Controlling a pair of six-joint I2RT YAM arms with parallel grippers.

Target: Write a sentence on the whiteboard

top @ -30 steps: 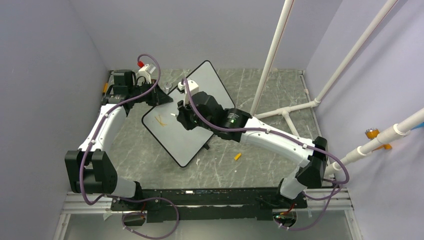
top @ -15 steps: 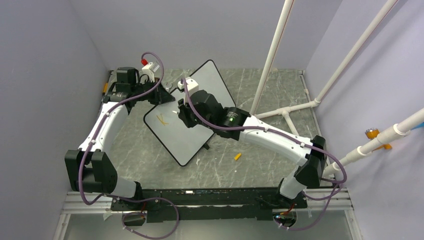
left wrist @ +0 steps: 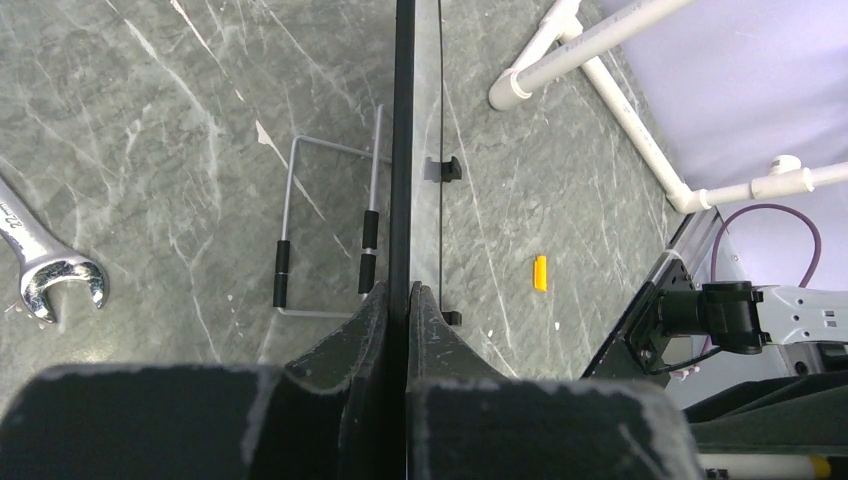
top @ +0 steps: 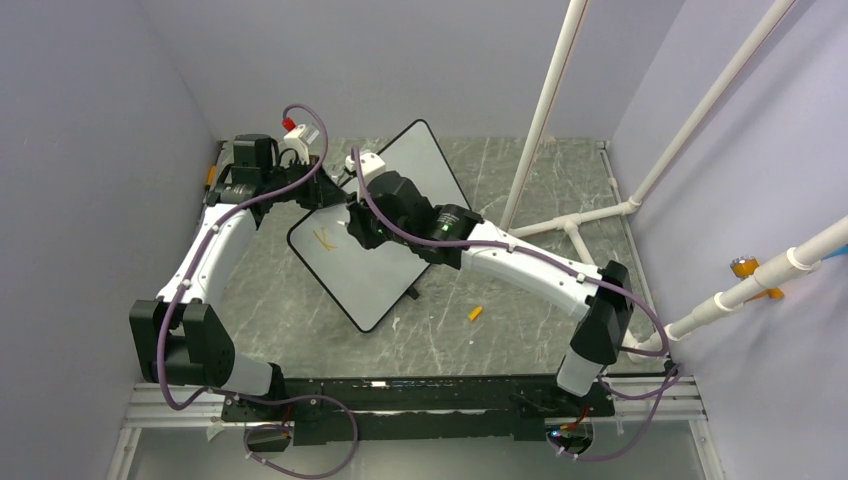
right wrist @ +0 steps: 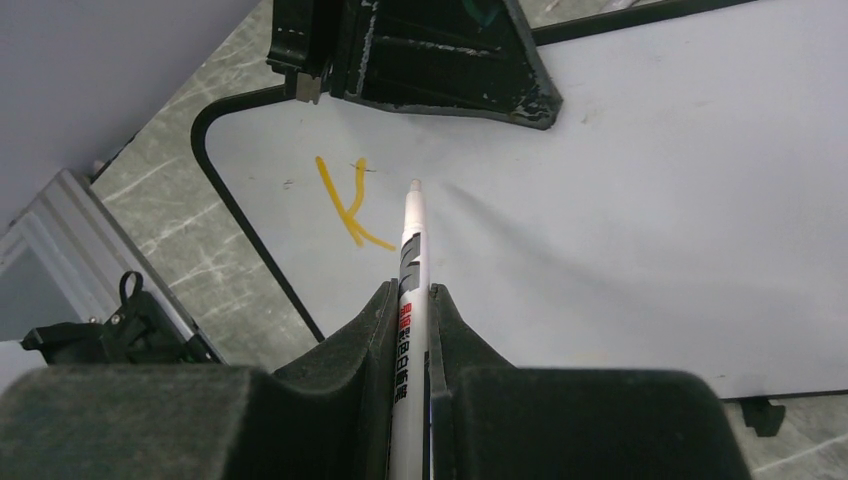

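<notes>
The left hand [left wrist: 400, 297] is clamping tight on the black edge of the whiteboard [top: 375, 285], which is standing tilted on the grey worktop [top: 500, 170]. The sentence [right wrist: 346, 205], a single orange-yellow letter, is sitting near the board's left corner. Just beside it, the right hand [right wrist: 413, 300] is pinching a white marker [right wrist: 411, 240].

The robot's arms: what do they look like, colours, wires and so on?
The left arm and right arm have white shells between chunky black joint blocks. A purple cable loops loosely along each. A red-and-white plug sits by the left wrist. The left end effector and right end effector each have two black wedge-shaped fingers with scuffed, greyish edges.
</notes>
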